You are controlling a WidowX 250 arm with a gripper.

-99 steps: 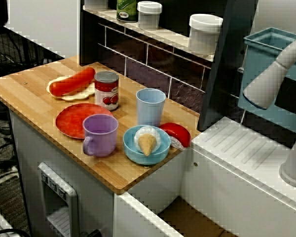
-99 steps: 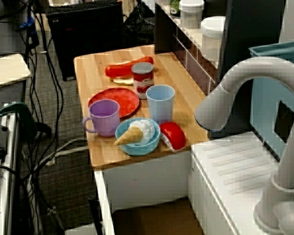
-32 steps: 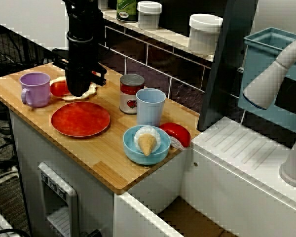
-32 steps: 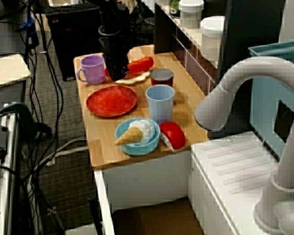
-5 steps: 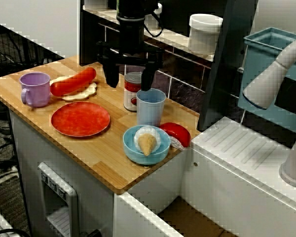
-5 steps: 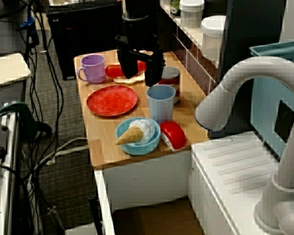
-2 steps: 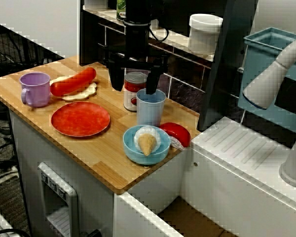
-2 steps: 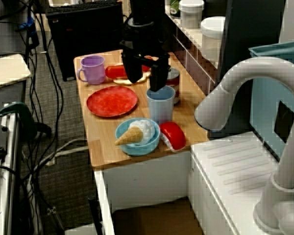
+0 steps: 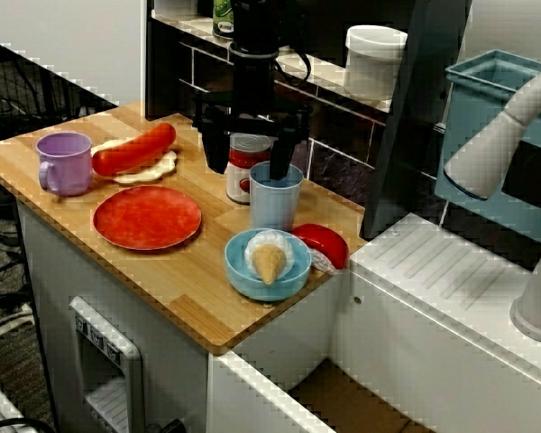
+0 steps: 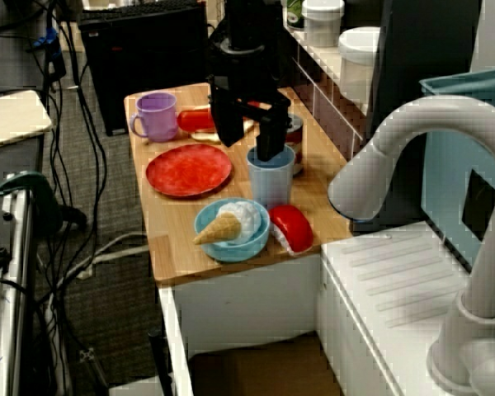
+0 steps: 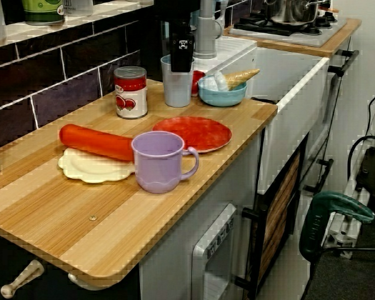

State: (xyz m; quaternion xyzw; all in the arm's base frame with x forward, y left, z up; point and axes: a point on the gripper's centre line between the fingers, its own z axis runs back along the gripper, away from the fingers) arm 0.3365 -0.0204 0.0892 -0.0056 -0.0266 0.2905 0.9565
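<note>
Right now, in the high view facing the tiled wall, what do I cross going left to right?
From the left: purple mug → red plate → blue cup → white jar on the shelf → tap. The sausage, can and bowl overlap those, so they are left out.

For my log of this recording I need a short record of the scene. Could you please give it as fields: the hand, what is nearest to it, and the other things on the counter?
hand: open, hanging low above the counter's back part
contact: one finger at the mouth of the blue cup, seemingly dipped inside; the other outside it
nearest neighbour: tomato can, upright beside the cup
front: blue bowl holding an ice cream cone; red piece beside it
elsewhere: red plate, purple mug, sausage on a pale plate
surface: wooden counter
</note>
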